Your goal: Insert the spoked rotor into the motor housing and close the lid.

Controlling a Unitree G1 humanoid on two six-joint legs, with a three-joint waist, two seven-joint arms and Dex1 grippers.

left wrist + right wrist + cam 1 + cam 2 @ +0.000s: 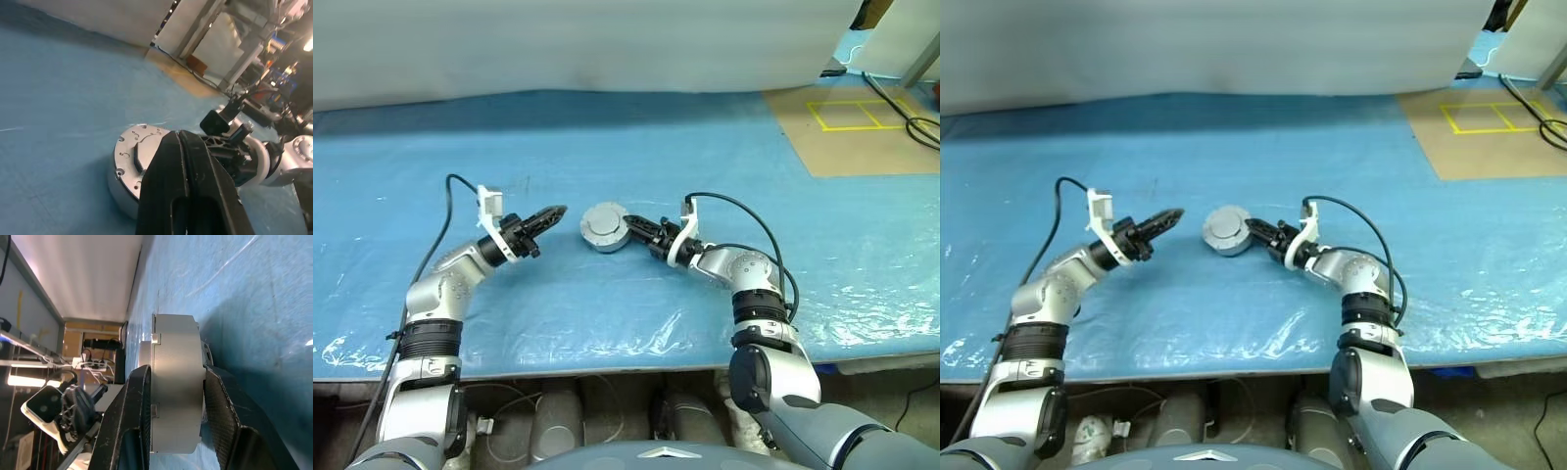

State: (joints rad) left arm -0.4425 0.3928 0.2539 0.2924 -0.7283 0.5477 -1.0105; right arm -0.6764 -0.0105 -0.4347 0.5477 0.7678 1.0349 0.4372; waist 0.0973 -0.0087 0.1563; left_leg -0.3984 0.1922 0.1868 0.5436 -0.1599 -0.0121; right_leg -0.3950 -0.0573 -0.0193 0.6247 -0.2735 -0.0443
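On a blue-covered table (607, 147), the right end effector (634, 226) grips the closed motor housing (605, 227) by its right edge, while the left end effector (553, 213), fingers together, hovers just left of it.

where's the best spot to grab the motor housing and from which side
Grip the motor housing across its flat top and bottom faces, coming in level from the robot's right. It is a short silvery drum on the blue table, so its thickness fits between two fingers. The right gripper already clamps it that way, one finger on each face; the shut left gripper is apart.
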